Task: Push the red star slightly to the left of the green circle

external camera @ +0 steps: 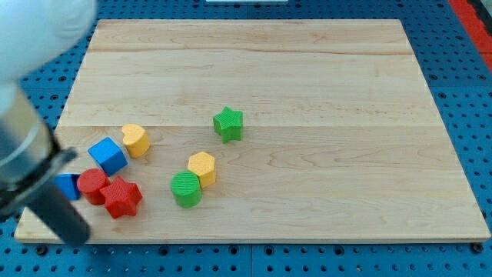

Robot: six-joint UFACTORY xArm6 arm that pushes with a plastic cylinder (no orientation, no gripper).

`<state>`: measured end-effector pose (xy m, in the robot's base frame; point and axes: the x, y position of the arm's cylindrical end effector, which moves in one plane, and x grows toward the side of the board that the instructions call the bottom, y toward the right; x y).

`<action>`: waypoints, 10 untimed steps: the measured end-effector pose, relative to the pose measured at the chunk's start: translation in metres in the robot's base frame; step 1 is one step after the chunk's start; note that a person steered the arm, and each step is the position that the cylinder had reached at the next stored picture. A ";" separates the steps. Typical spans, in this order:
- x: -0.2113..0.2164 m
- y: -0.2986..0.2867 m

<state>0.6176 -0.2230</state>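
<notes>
The red star lies near the board's bottom left, touching a red cylinder on its left. The green circle stands to the star's right, with a gap between them, and touches a yellow hexagon at its upper right. My dark rod comes in blurred from the view's left, and my tip is at the board's bottom-left edge, below and left of the red star, apart from it.
A blue cube and a yellow heart sit above the red pair. Another blue block is partly hidden behind the rod. A green star lies near the middle. The wooden board rests on a blue pegboard.
</notes>
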 end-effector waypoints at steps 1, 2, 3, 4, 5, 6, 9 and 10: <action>-0.015 0.008; -0.030 0.017; -0.031 0.032; -0.035 0.041; -0.045 0.052; -0.055 0.053; -0.050 0.047; -0.044 0.043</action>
